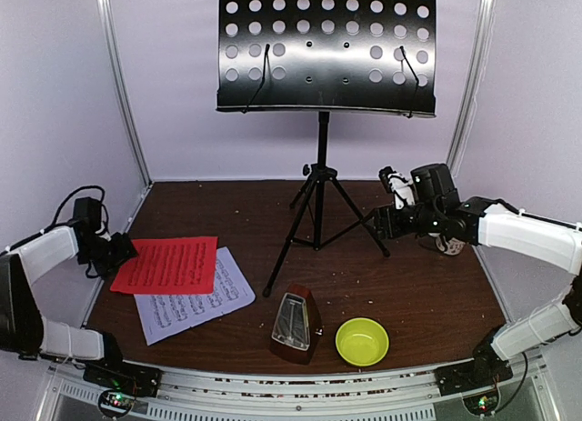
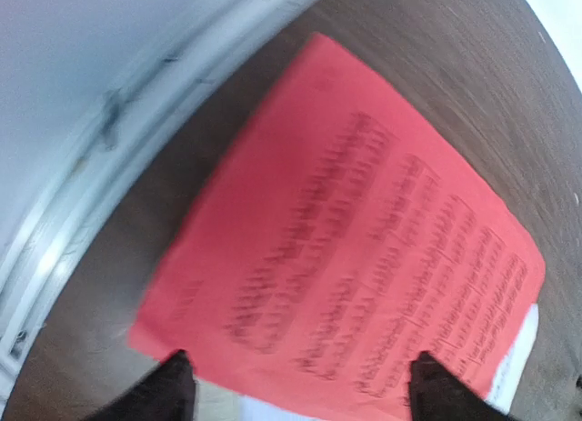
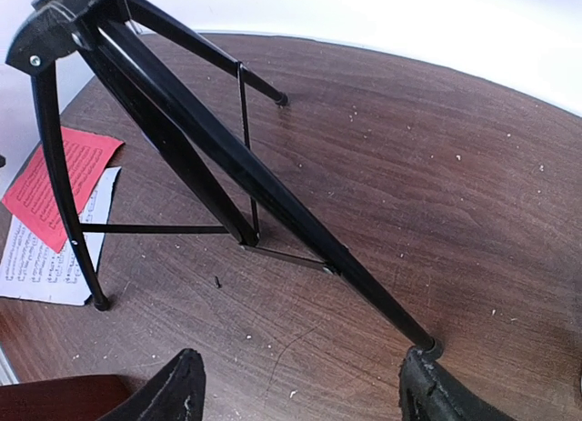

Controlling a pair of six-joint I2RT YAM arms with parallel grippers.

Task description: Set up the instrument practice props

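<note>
Setting: pale lilac walls with metal corner posts around a dark brown wooden surface flecked with pale crumbs; its curved front edge runs along the bottom of the top view.

1. Left pincer: middle left of the frame, by the surface's left edge. It is released. In the wrist view its dark fingers stand wide apart at the near edge of the red sheet, and nothing is clamped between them.
2. Red music sheet: flat at lower left, its left corner close to the surface's edge. It overlaps the upper part of the white sheet.
3. White music sheet: flat and skewed, its lower corner near the front edge.
4. Bare wood shows between the sheets and the stand's left foot.
5. Metronome: upright at bottom centre, close to the front edge.
6. Music stand: perforated desk at top centre, with the tripod legs spread mid-surface.
7. Yellow-green bowl: just right of the metronome and apart from it.
8. Right pincer: middle right, low beside the stand's right leg. It is released, fingers apart with bare wood between them. The leg's foot is just beside the right finger.
9. Patterned mug: mostly hidden under the right arm.
</note>
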